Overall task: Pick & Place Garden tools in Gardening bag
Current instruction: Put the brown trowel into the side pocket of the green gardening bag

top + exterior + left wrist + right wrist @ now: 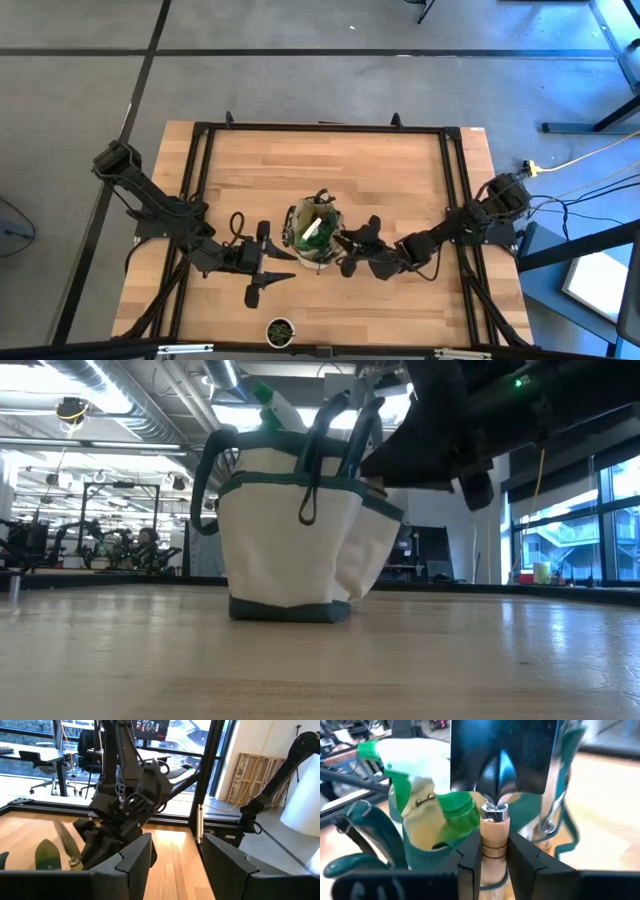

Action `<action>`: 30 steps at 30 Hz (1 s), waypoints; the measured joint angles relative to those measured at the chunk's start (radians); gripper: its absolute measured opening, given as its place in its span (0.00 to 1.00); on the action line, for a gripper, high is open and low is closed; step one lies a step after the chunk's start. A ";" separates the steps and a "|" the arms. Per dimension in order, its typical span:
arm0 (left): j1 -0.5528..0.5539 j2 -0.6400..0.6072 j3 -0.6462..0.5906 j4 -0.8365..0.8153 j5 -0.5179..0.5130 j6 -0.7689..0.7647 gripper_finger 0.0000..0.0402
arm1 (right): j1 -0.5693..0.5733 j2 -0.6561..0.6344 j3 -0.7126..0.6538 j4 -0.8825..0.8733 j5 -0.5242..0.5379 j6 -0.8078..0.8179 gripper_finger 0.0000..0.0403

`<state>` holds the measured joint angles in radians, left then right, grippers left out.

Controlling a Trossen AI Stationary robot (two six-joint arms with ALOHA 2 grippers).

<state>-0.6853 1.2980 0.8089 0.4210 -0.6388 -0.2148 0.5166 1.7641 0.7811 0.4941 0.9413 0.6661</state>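
The gardening bag (313,235) stands on its base mid-table, pale fabric with green trim (290,530). A green spray bottle with a white top (415,775) sticks out of its mouth. My right gripper (492,865) is at the bag's right side (348,243), shut on a wooden-handled trowel whose metal blade (502,755) points up. My left gripper (175,865) hovers open just left of the bag (268,255), nothing between its fingers. My right gripper pinches the trowel's wooden handle (492,837) between its two fingers, just below the metal collar. The fingers lie across the handle, coming nearly level from the table's right. The trowel is lifted clear of the table, blade up, over the bag's rim.
A small round white pot with a green plant (280,331) sits by the near edge. A black frame (320,128) runs round the wooden tabletop. Bare wood lies behind the bag (320,170) and at the near right.
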 joint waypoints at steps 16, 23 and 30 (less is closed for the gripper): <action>0.000 0.000 0.000 0.000 0.000 0.000 0.43 | 0.036 0.050 0.000 0.082 0.125 -0.020 0.15; 0.000 0.000 0.000 0.000 0.000 0.000 0.43 | 0.025 0.092 0.000 0.188 0.057 -0.028 0.15; 0.000 0.000 0.000 -0.004 0.000 0.000 0.43 | 0.020 0.147 0.000 0.356 0.033 -0.084 0.15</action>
<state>-0.6853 1.2980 0.8089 0.4168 -0.6384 -0.2150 0.5368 1.9112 0.7811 0.8506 0.9743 0.5823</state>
